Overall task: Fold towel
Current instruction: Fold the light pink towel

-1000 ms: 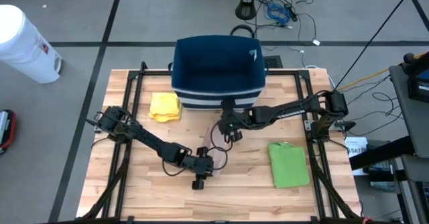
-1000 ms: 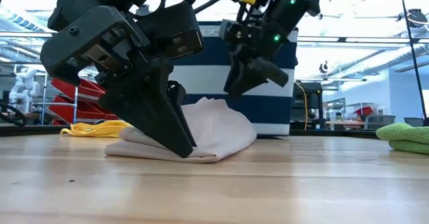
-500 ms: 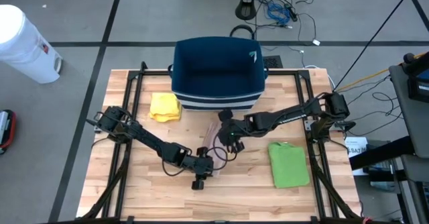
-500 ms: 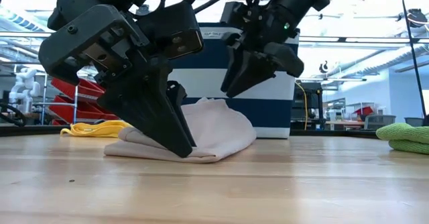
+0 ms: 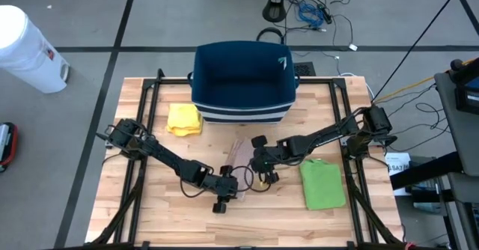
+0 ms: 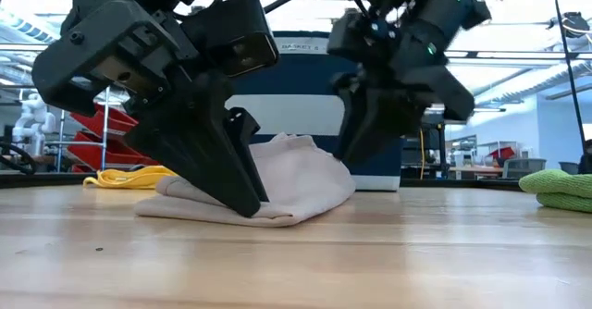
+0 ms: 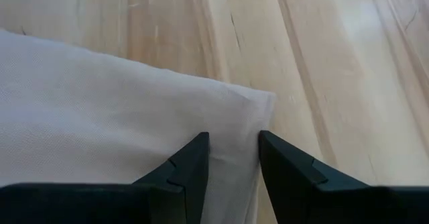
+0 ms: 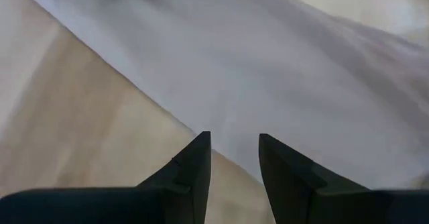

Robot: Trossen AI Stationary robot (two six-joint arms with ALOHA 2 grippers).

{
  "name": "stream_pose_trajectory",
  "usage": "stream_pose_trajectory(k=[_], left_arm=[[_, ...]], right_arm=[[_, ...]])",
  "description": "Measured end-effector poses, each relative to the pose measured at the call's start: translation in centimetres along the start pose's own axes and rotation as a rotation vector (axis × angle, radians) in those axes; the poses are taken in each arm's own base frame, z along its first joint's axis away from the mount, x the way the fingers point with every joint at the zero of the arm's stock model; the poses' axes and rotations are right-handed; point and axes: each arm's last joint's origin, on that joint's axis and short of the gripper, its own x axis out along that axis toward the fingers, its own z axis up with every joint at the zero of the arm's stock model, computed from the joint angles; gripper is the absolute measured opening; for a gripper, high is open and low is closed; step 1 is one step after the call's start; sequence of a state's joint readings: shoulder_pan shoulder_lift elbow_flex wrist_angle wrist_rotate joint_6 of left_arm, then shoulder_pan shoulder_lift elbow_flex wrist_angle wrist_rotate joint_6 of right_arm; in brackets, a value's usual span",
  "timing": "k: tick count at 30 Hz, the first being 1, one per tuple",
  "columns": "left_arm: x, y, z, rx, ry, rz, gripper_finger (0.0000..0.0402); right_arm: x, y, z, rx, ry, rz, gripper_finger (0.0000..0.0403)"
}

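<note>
Left wrist view is showing the left gripper [image 7: 233, 158] with its two dark fingers [image 7: 190, 167] standing a narrow gap apart, tips lying on the corner of the pale towel [image 7: 100, 117]; a strip of cloth is showing between them, though whether they are pinching it I cannot tell; in the low view this gripper [image 6: 242, 198] is pressing down on the near edge of the towel [image 6: 296, 184], which is lying in a soft, rumpled heap on the wooden table [image 6: 370, 253]. Right wrist view is showing the right gripper [image 8: 234, 158] with fingers likewise slightly parted, hanging over the towel's edge [image 8: 281, 83] where cloth is meeting bare wood; nothing is sitting between them. From above, the right gripper [image 5: 262, 162] is hovering just beside the towel [image 5: 239, 151] near the middle of the table [image 5: 150, 212], with the left gripper [image 5: 227, 186] at the towel's near end; the two arms are crowding the cloth and hiding much of it. Around them, a crumpled yellow cloth [image 5: 184, 119] is lying near the far left; a flat, neatly folded green cloth [image 5: 322, 183] is resting to the right, well apart; a dark blue, boxy fabric bin [image 5: 243, 81] with white stripes is standing at the table's far edge, just behind the towel; a white cylindrical container [image 5: 28, 49] is standing on the floor beyond the table's left.
</note>
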State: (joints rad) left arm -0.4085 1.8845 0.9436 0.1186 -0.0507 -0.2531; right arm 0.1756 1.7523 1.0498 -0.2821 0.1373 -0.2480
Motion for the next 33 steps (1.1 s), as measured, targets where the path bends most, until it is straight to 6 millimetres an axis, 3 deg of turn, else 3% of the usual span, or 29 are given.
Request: stream_pose_trajectory(k=[8, 13, 20, 28, 33], left_arm=[[0.0, 0.0, 0.0, 0.001, -0.002, 0.004, 0.0137], [0.0, 0.0, 0.0, 0.001, -0.003, 0.004, 0.0137], [0.0, 0.0, 0.1, 0.000, -0.009, 0.004, 0.0137], [-0.1, 0.0, 0.2, 0.000, -0.012, 0.003, 0.0137], [-0.1, -0.2, 0.1, 0.005, -0.008, 0.001, 0.0137]], right_arm=[[2.0, 1.1, -2.7, 0.008, -0.314, -0.045, 0.0112], [1.8, -0.7, -3.0, 0.017, -0.489, -0.151, 0.0112], [2.5, -4.3, -4.6, 0.154, -0.480, -0.144, 0.0112], [6.2, -4.1, -6.7, 0.190, -0.384, -0.099, 0.0112], [6.6, -4.0, -6.9, 0.198, -0.382, -0.123, 0.0111]])
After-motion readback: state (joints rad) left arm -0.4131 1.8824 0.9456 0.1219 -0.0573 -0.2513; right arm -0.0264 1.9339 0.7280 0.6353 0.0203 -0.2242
